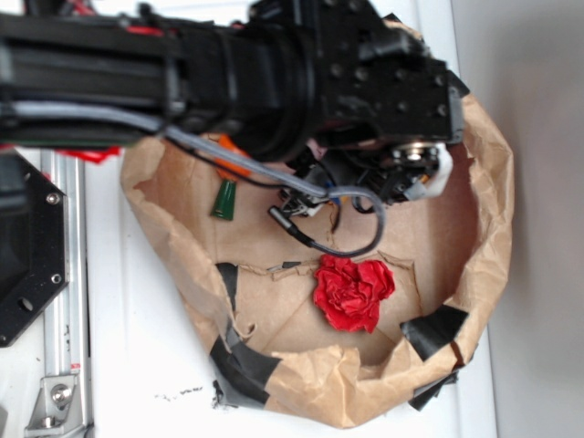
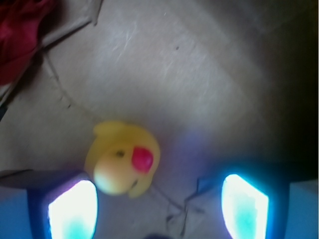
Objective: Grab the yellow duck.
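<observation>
— Duck [image 2: 123, 158] first: where is it?

— On the brown paper floor of the paper bag [image 1: 488, 173], just ahead of the left finger [image 2: 72, 209] in the wrist view, off-centre in the gap. The exterior view hides it under the arm.

— And the fingers?

— The gripper [image 2: 158, 209] is spread wide and holds nothing.

— How will the duck handle?

— Probably light, hollow and squashy, with a glossy skin that may slip. I'd close across the rounded body, not the head or beak.

— What else sits in the bag?

— A red ruffled ball [image 1: 352, 292], well apart, and a carrot's green stem [image 1: 224, 199] peeking from under the arm.
</observation>
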`<state>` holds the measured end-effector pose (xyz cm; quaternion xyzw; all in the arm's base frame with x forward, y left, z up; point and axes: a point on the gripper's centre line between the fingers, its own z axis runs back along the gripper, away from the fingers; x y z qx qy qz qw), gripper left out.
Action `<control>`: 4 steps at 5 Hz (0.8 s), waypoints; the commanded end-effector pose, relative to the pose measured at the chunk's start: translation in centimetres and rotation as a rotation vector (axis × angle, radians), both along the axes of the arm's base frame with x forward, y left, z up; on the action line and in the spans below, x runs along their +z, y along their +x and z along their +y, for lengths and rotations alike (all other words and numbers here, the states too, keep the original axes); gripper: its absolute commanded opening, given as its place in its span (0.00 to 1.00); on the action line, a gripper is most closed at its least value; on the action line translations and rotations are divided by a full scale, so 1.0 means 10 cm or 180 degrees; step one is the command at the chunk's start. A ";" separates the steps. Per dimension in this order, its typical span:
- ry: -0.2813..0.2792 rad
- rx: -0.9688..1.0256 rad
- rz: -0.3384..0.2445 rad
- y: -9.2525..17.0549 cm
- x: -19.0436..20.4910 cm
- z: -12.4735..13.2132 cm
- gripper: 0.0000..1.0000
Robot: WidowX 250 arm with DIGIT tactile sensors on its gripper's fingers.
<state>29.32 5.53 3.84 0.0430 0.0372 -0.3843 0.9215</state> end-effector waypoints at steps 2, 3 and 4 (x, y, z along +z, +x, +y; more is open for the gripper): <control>0.0174 -0.0021 -0.0082 0.07 -0.09 0.13 1.00; 0.0188 -0.0024 -0.0034 0.04 -0.16 0.12 1.00; 0.0093 -0.0142 0.0046 -0.01 -0.20 0.02 1.00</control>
